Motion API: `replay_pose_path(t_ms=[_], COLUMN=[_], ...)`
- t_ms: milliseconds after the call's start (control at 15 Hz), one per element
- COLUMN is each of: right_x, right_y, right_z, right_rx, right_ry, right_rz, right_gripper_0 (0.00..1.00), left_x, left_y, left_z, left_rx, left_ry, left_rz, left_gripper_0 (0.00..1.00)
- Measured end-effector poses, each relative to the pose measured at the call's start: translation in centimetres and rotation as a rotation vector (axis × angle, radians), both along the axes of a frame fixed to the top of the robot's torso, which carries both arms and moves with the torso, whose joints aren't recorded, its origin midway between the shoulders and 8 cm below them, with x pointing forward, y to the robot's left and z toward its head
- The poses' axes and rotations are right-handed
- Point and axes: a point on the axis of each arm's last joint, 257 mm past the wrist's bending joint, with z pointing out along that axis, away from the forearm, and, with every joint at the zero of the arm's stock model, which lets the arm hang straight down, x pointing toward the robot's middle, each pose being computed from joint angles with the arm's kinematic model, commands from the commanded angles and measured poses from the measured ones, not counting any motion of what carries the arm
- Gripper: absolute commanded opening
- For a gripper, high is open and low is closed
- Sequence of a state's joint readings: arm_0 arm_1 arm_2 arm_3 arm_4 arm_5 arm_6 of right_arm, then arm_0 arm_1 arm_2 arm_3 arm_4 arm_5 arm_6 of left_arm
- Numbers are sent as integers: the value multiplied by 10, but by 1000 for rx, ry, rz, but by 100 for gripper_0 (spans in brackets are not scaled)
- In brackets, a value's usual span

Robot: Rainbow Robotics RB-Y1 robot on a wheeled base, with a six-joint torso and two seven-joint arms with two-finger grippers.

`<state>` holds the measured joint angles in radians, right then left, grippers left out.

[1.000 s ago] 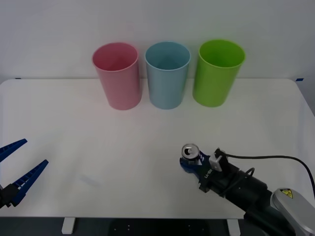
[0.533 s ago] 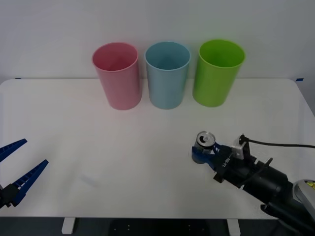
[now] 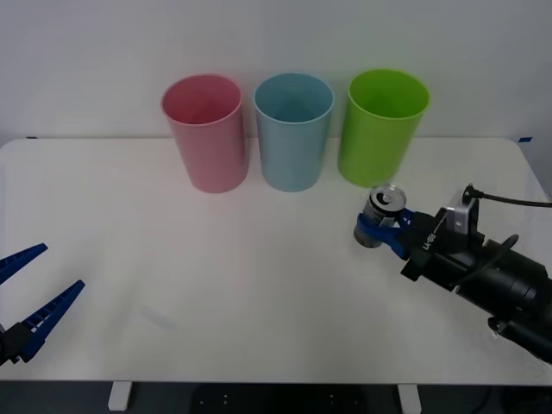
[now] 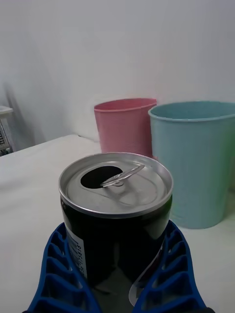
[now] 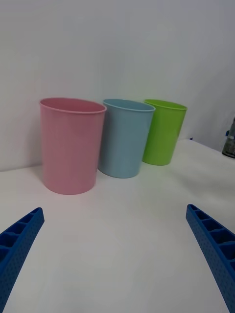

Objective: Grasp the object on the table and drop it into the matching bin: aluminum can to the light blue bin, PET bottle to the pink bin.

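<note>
Right wrist view: the can (image 4: pixel 115 215) stands upright between the two blue ribbed fingers (image 4: pixel 62 274) of the right gripper (image 4: pixel 115 288), which clasp its dark side wall low down, one on each flank. The silver lid is level, the mouth is open and the pull tab is raised.

Handling, as a judgement: with the mouth open the can is probably empty or nearly so, hence light. The thin wall is stiff enough for a moderate squeeze but will dent under a hard one. The painted side is smooth and may slip against the ribs if the grip slackens. The present hold, across the body below the shoulder, is the sound place; the lid rim and tab offer no purchase.

Front view: the right gripper (image 3: pixel 379 231) holds the can (image 3: pixel 383 210) at its tip, the can at about 10 o'clock from the arm body. It appears to be raised off the table (image 3: pixel 259 285), though contact cannot be ruled out. It sits just at 6 o'clock of the green bin (image 3: pixel 379 129). The blue bin (image 3: pixel 293 134) lies at about 10 o'clock from the can, with the pink bin (image 3: pixel 205 134) beyond it at 9 to 10 o'clock.

The left gripper (image 3: pixel 30 297) waits at the table's near left edge, fingers spread wide and empty.
</note>
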<state>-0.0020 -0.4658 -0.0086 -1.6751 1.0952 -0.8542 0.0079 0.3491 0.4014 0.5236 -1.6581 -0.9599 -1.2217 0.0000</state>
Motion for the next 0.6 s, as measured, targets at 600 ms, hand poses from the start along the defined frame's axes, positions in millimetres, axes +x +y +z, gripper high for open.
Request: replay_pose_path(t_ms=[600], right_x=[38], right_y=[-7], right_z=[88], right_rx=[54], right_ry=[-49], right_rz=[22], right_gripper_0=[0], left_x=[0], left_y=[0], left_z=[0], left_rx=[0], left_ry=[0], left_rz=[0], left_gripper_0=[100])
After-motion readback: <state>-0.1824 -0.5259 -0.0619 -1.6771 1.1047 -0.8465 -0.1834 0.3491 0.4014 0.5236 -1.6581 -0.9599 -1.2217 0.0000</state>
